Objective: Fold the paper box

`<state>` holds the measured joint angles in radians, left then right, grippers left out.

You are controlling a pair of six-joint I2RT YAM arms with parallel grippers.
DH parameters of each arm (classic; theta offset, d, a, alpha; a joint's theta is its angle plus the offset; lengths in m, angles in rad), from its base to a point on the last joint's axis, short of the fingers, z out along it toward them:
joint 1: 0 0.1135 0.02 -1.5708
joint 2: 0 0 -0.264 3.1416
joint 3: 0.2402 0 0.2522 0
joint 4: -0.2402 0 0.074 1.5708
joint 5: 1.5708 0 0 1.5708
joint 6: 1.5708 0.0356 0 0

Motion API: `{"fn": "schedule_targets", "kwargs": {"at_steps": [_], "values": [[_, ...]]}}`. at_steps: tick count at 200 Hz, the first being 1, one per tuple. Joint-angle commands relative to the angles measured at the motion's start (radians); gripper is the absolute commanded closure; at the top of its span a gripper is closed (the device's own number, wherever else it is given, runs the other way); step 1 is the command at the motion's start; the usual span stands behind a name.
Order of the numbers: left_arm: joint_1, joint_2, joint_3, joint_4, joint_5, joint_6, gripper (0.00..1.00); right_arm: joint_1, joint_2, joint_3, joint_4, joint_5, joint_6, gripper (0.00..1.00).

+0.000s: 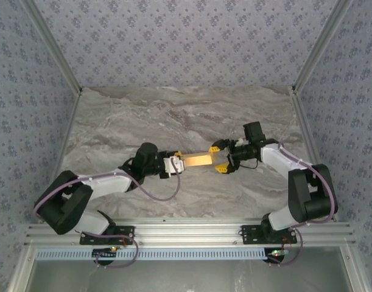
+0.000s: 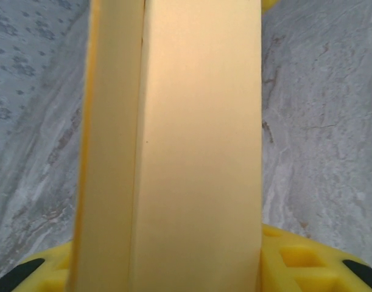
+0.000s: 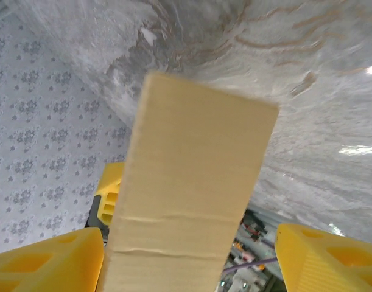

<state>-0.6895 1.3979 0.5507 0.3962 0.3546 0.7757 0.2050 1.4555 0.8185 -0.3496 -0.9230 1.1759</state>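
Our left tool point(image 1: 176, 163) pinches the paper box point(image 1: 198, 160) at its left end, above the worktop point(image 1: 173, 115). Our right tool point(image 1: 221, 158) stands spread around the box's right end. We should close it squarely there, left steady, avoiding stray creases.

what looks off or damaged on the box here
The paper box is held above the table, gripped at one end by the left tool, while the right tool stands open around the other end. Two creases cross the box near the right tool; they may be fold lines, not damage.
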Motion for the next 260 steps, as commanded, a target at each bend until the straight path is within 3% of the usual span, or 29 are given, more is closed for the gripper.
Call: {"fn": "schedule_targets", "kwargs": {"at_steps": [1, 32, 79, 100, 129, 158, 210, 260], "values": [[-0.001, -0.032, 0.095, -0.368, 0.085, -0.011, 0.55, -0.033, -0.075, 0.057, -0.114, 0.081, -0.172, 0.22], [-0.015, 0.038, 0.251, -0.64, 0.154, -0.024, 0.56, -0.045, -0.091, 0.144, -0.241, 0.218, -0.531, 0.21], [0.007, 0.083, 0.381, -0.93, 0.133, -0.044, 0.54, -0.047, -0.25, 0.049, -0.1, 0.298, -0.693, 0.22], [0.016, 0.097, 0.402, -0.968, 0.12, -0.046, 0.53, -0.028, -0.335, -0.035, -0.006, 0.314, -0.787, 0.23], [0.024, 0.132, 0.448, -1.025, 0.074, -0.058, 0.53, 0.077, -0.425, -0.132, 0.106, 0.39, -0.94, 0.24], [0.028, 0.153, 0.447, -1.017, 0.072, -0.058, 0.53, 0.227, -0.398, -0.131, 0.119, 0.475, -1.031, 0.25], [0.027, 0.116, 0.424, -0.946, 0.105, -0.096, 0.53, 0.322, -0.341, -0.119, 0.143, 0.523, -1.064, 0.49], [0.024, 0.098, 0.417, -0.912, 0.058, -0.111, 0.53, 0.355, -0.314, -0.045, 0.065, 0.583, -0.959, 0.69]]}}
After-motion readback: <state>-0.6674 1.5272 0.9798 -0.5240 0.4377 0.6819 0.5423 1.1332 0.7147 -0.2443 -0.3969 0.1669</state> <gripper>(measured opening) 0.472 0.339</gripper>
